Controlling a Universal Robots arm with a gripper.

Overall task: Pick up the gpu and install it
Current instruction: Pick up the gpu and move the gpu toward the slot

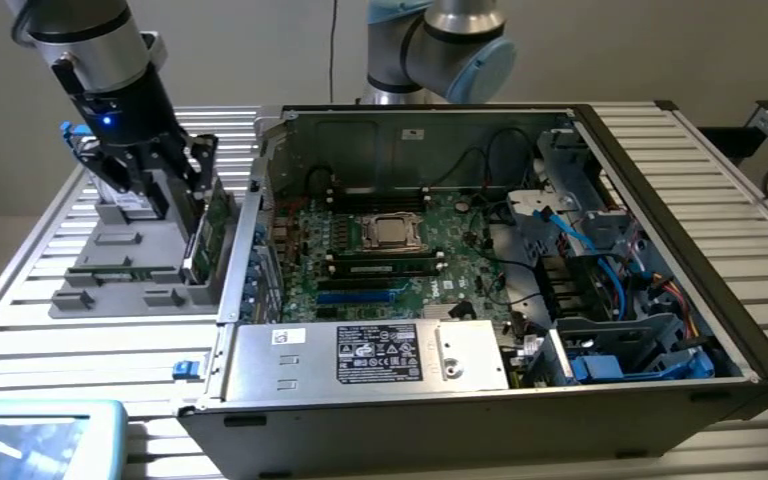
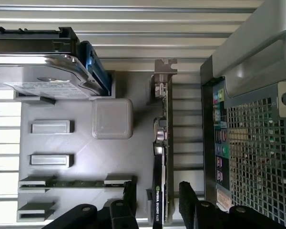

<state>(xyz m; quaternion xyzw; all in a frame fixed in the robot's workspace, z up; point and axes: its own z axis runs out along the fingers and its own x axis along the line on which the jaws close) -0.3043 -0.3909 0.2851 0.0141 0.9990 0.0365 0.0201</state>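
Gripper [image 2: 157,205], black fingers spread, hangs over the thin green-and-black gpu card [image 2: 161,143], on edge at the open metal computer case's [image 1: 384,150] nine o'clock in the exterior view, long axis threading the finger gap.

Soft, even indoor light, faint shadows. Wrist view's table slats [image 2: 2,143] blow out white with glare — inside the computer case [image 1: 464,430] it's dimmer.
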